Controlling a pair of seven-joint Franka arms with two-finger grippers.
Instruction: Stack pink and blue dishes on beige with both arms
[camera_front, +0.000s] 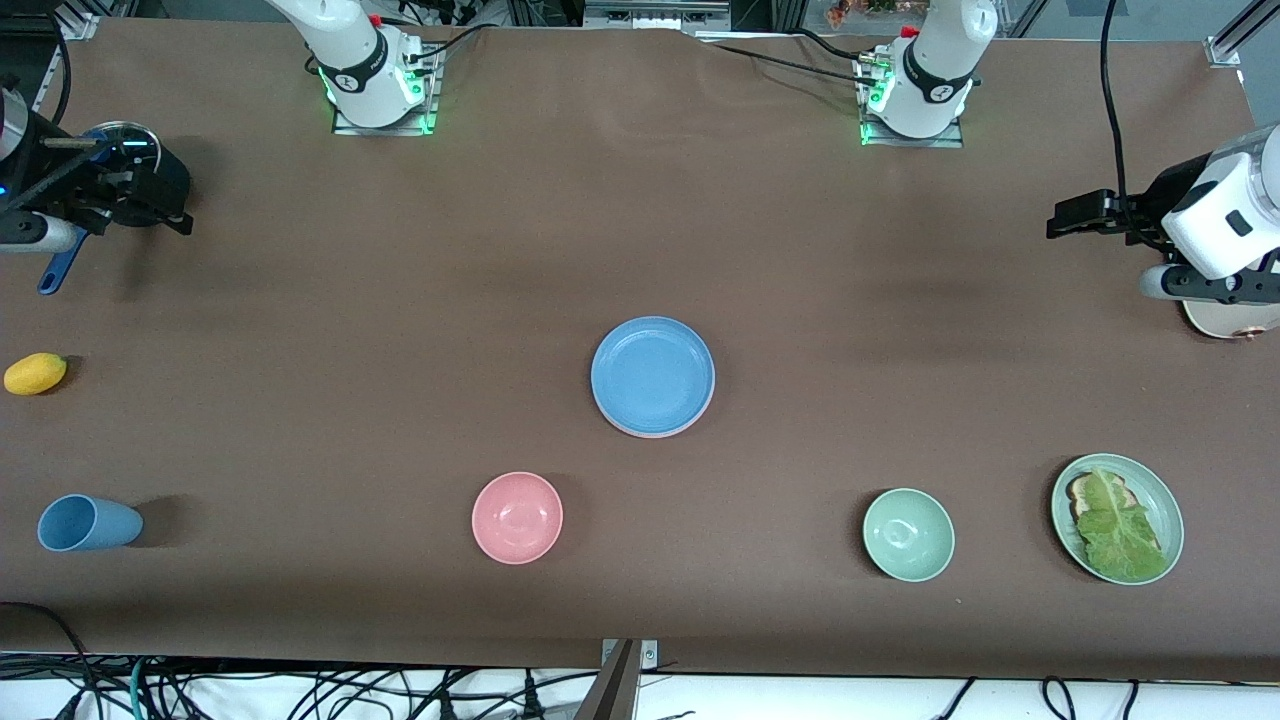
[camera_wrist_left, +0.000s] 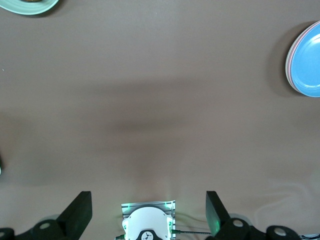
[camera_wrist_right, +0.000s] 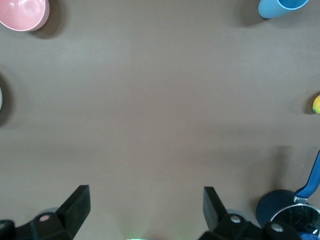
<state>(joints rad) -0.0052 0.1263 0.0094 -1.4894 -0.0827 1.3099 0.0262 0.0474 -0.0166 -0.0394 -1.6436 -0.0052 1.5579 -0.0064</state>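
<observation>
The sky-blue round shallow plate (camera_front: 652, 375) sits at the table's middle, topmost of a stack. In the left wrist view the thin rims of a pale pink round plate (camera_wrist_left: 294, 47) and, lowest, a plain beige round plate (camera_wrist_left: 287, 70) show under its edge. Directions are read as a clock face on the front view, centred on that stack. A small deep pink bowl (camera_front: 517, 517) stands between seven and eight o'clock, and a mint-green bowl (camera_front: 908, 534) at four. A mint-green plate (camera_front: 1165, 500) carrying a lettuce leaf on bread lies between three and four. A blue cup (camera_front: 88, 523) lies on its side between eight and nine, and a yellow lemon-shaped fruit (camera_front: 35, 373) rests at nine. Both arms wait, well apart from the stack. The left gripper (camera_wrist_left: 148, 197) hangs at about two o'clock, over bare brown cloth at the left arm's end of the table, its black fingers spread wide with nothing between them. The right gripper (camera_wrist_right: 146, 192) hangs at about ten o'clock over the right arm's end, beside a blue-handled dark saucepan (camera_front: 52, 268), its fingers likewise spread and holding nothing.
</observation>
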